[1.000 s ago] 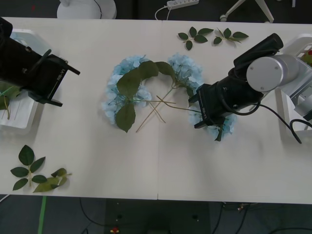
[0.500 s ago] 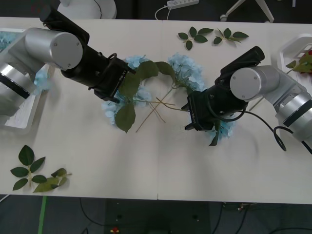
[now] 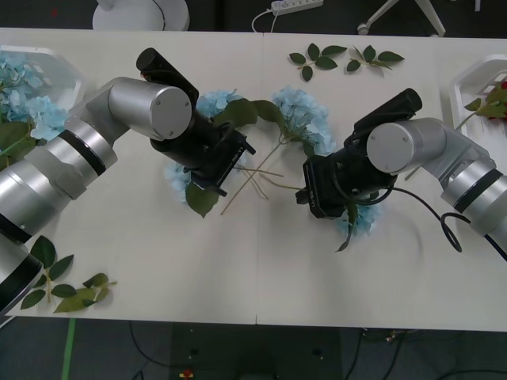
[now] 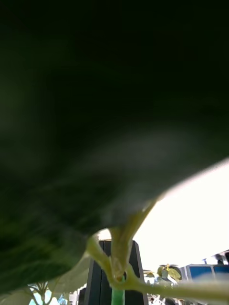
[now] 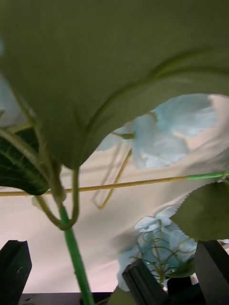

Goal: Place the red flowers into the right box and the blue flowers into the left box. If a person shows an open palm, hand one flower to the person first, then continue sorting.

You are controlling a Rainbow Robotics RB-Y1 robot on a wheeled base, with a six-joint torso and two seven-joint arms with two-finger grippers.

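Blue flowers: a heap of blue flowers (image 3: 297, 119) lies in the middle of the table (image 3: 253, 269), with thin stems crossing in the gap between the two arms. More blue heads already sit in the left box (image 3: 67, 67).
Red flowers: one red flower (image 3: 501, 85) peeks out of the right box (image 3: 467, 79), far off at the edge.
Left gripper: the left gripper (image 3: 226, 170) is low over the left side of the heap. Its black fingers (image 5: 14, 264) are spread wide, with a green stem (image 5: 76, 257) standing between them.
Right gripper: the right gripper (image 3: 310, 192) is down on the right side of the heap, with a big dark leaf at its fingers, which are pinched nearly shut.
What matters next: the stem runs up between the left fingers, so that arm looks ready to pinch it. The left box is flat on the table.
What changed: a second ago the left arm was back by the left box; now it has come over the heap. The right arm has only crept a bit toward the middle.
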